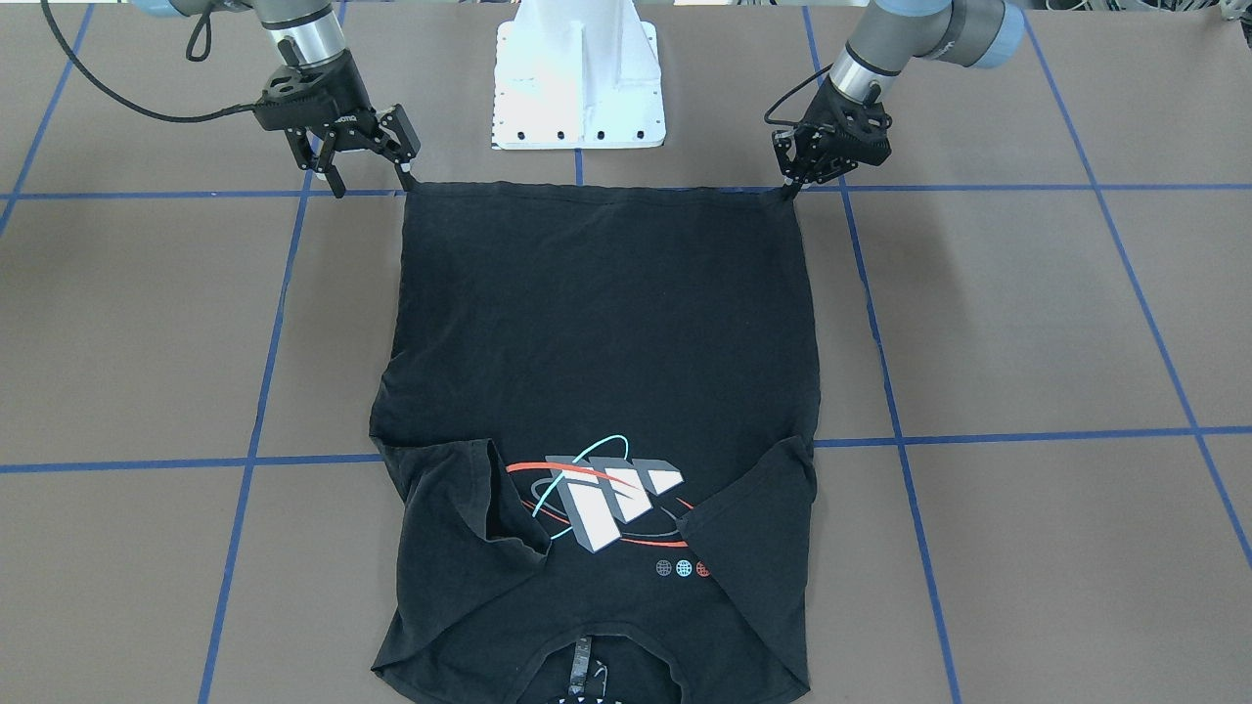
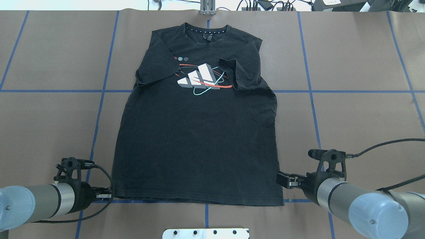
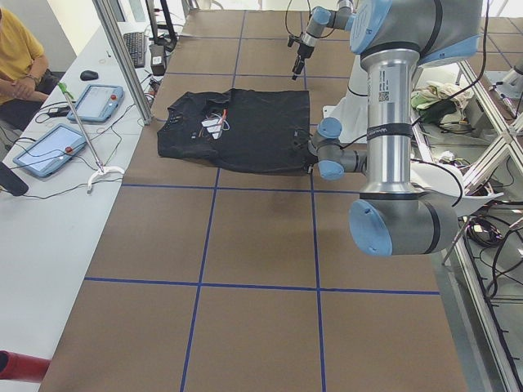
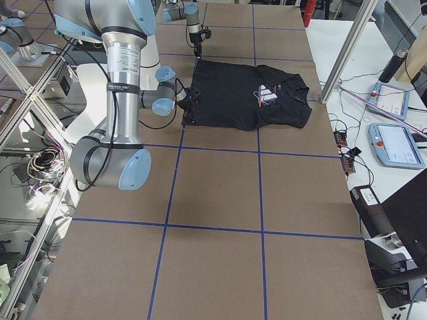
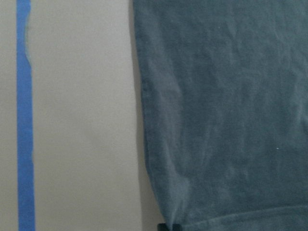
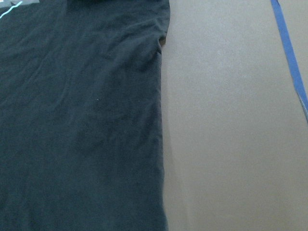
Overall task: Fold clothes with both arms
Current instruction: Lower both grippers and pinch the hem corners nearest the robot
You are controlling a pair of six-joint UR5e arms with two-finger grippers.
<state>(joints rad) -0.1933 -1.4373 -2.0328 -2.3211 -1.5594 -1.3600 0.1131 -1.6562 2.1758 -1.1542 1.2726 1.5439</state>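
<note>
right gripper of mine stands wide open with nothing in it. its inner finger sits just at the near hem corner of the black t-shirt, and its other finger is out over bare table. across the hem, my left gripper is pinched tight on the opposite corner, where the cloth puckers up to a small peak at its tips. ahead of both pincers the shirt lies flat, front up. it runs away from me to the collar at the far end, with both sleeves turned in over the chest.

the step in hand, as i judge it, is taking both hem corners for a fold toward the collar. to do it well, i should slide the right pincer inward until the corner, both layers, sits between the fingers. it should close before either arm lifts. then i raise both at one height, keep the hem taut but not stretched, and carry it straight forward.

beyond my pincers, the chest graphic shows three slanted white bars ringed by red and teal arcs, with three small round marks beside it and no words. the collar band carries a row of small white marks and a tag, too small to read. white lettering on the right gripper's body cannot be made out.
</note>
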